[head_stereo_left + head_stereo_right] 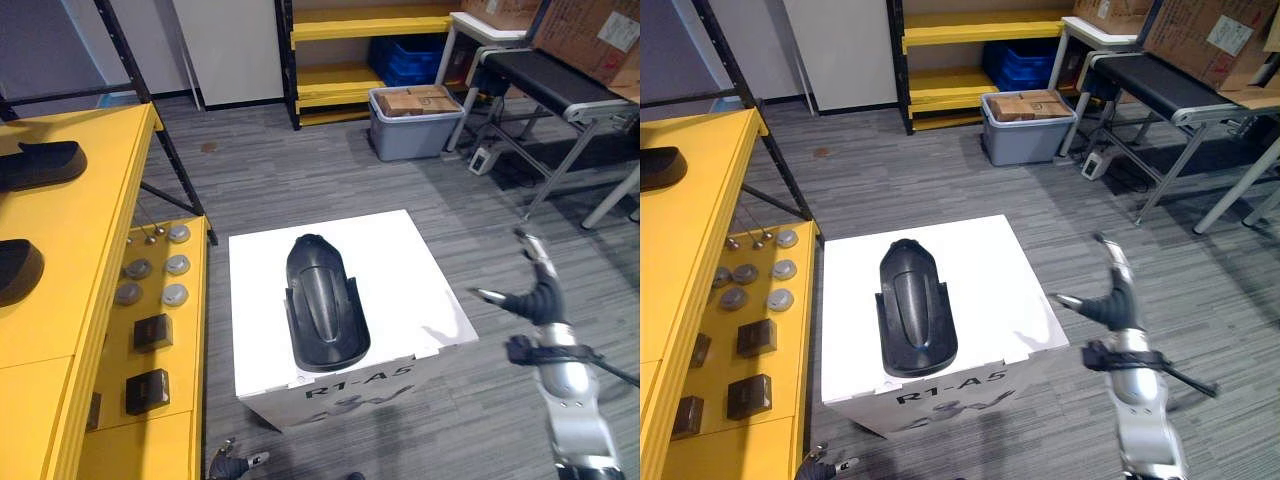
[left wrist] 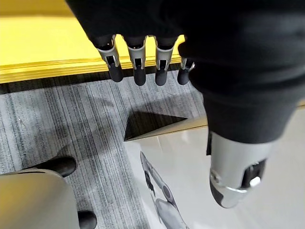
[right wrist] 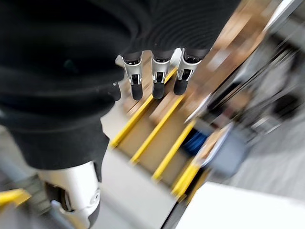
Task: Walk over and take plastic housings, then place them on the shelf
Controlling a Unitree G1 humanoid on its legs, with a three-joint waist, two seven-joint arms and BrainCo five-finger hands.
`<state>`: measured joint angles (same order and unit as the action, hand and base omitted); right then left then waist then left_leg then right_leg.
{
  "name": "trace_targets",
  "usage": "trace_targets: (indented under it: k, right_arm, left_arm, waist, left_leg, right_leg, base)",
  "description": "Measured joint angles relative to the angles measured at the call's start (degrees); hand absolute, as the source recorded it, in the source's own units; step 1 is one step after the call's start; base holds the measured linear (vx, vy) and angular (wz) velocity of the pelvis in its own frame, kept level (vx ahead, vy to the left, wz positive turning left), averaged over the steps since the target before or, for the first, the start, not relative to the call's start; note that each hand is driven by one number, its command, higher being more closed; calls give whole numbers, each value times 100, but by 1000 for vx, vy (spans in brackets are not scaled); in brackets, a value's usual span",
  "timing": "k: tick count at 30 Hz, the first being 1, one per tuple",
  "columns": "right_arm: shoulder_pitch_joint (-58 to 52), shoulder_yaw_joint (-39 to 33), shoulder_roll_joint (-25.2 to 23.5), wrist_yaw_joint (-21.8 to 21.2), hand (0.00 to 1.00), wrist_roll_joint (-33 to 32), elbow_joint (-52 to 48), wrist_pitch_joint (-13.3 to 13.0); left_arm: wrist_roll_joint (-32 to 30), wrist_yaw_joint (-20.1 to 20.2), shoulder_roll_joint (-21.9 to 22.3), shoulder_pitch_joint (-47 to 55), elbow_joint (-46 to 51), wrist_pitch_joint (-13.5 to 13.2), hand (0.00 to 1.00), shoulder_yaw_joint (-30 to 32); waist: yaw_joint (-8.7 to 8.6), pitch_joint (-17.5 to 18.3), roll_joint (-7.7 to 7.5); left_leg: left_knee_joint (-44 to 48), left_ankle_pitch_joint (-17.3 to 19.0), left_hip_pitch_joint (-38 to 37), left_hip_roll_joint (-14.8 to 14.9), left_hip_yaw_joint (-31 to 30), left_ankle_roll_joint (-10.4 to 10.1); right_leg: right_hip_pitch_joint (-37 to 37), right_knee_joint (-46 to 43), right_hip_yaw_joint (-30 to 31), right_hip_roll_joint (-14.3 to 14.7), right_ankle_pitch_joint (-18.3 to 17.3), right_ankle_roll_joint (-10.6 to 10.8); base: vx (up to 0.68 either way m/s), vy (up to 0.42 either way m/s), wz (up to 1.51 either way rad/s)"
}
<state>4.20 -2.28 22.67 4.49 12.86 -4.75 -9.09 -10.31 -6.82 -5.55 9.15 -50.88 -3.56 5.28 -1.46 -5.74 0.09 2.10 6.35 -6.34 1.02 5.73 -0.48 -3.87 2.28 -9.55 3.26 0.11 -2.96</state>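
Note:
A long black plastic housing [image 1: 322, 300] lies on top of a white box [image 1: 420, 270] in front of me. My right hand [image 1: 541, 298] hangs in the air to the right of the box, clear of it, open with fingers spread and nothing held. Its fingers [image 3: 157, 76] look straight in the right wrist view. My left hand [image 1: 228, 465] is low beside the box's near left corner, its fingers [image 2: 138, 67] straight and empty. On my left stands a yellow shelf [image 1: 90, 200] with two more black housings [image 1: 40, 163] on top.
The shelf's lower level [image 1: 170, 400] carries round metal parts [image 1: 176, 265] and small black blocks [image 1: 152, 331]. At the back are a grey bin of cardboard boxes [image 1: 415, 125], a yellow rack [image 1: 370, 20] and a conveyor on a metal frame [image 1: 550, 80]. Grey carpet surrounds the box.

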Motion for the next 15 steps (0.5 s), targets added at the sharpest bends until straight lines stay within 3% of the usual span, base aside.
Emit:
trace_targets:
  k: [5, 12, 15]
  right_arm:
    - [799, 344, -495, 155, 0, 529, 1325, 200]
    - [1221, 315, -1261, 678, 0, 1551, 2796, 812]
    - [1418, 277, -1473, 896, 0, 1714, 3272, 946]
  left_arm:
    - [2, -38, 7, -38, 1, -6, 0, -14]
    - [2, -189, 37, 7, 17, 34, 0, -13]
    - [2, -266, 39, 6, 27, 38, 0, -12]
  waist:
    - [235, 0, 6]
    - [324, -74, 80]
    - [375, -131, 87]
  left_leg:
    - [-31, -58, 105, -56, -214, 78]
    - [-204, -188, 136, -122, -436, 122]
    - [-215, -206, 166, -121, -439, 115]
  right_leg:
    - [-12, 182, -184, -43, 147, 21]
    - [-1, 257, -379, -90, 215, 54]
    - [32, 257, -381, -90, 225, 53]
  base:
    - [-73, 30, 20]
    - [-29, 18, 14]
    - [-3, 3, 2]
